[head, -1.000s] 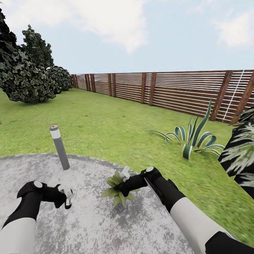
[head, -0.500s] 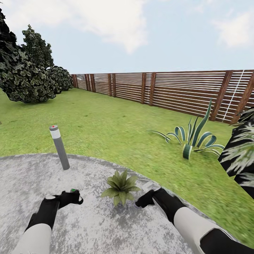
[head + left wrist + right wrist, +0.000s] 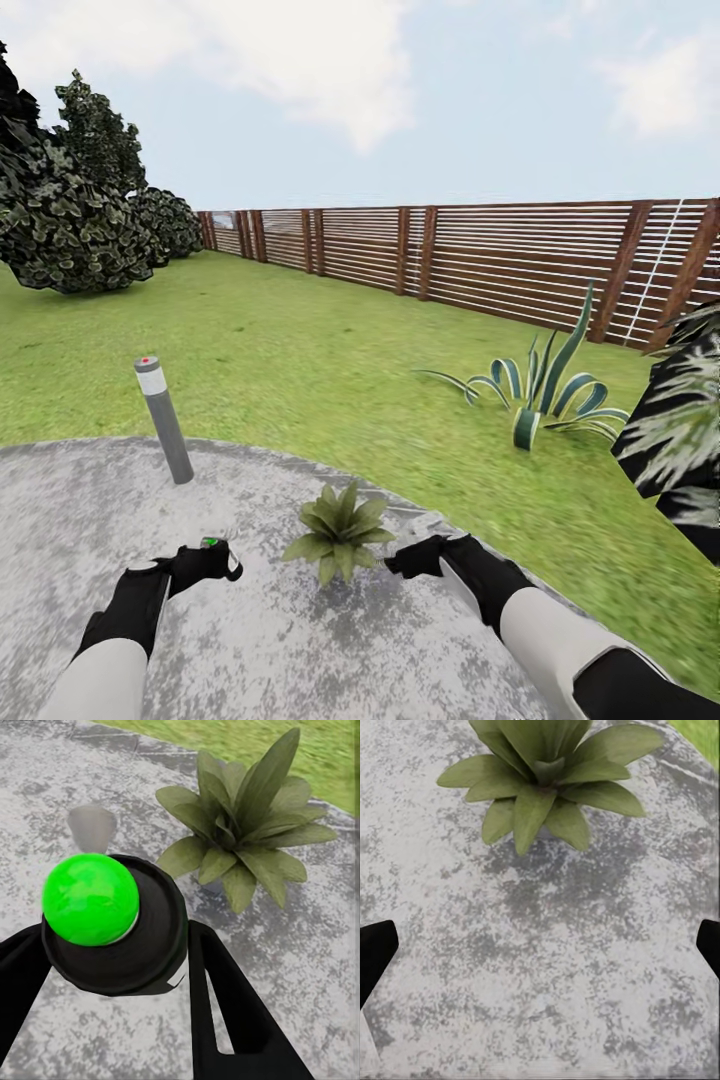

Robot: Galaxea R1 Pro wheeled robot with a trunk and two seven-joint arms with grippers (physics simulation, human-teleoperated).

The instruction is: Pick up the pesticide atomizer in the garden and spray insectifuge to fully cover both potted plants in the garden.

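Note:
One potted plant (image 3: 340, 525), a low rosette of pointed green leaves, sits on the grey stone paving (image 3: 300, 650) between my arms; the second plant is out of view. My left gripper (image 3: 212, 556) is just left of the plant and shut on the pesticide atomizer (image 3: 112, 922), a black body with a bright green ball top (image 3: 210, 543). The left wrist view has the potted plant (image 3: 240, 832) just beyond the atomizer. My right gripper (image 3: 402, 561) hangs low to the plant's right, open, with the potted plant (image 3: 540, 780) ahead of its spread fingertips (image 3: 375, 952).
A grey bollard (image 3: 165, 420) with a red top stands at the paving's far edge. On the lawn to the right are a striped agave (image 3: 540, 395) and a dark palm (image 3: 680, 440). The slatted wooden fence (image 3: 480, 255) runs behind, with dark bushes (image 3: 70, 220) at the left.
Both arms have drawn back and dropped lower. The right gripper left its place over the plant, which now shows whole. The camera has shifted slightly.

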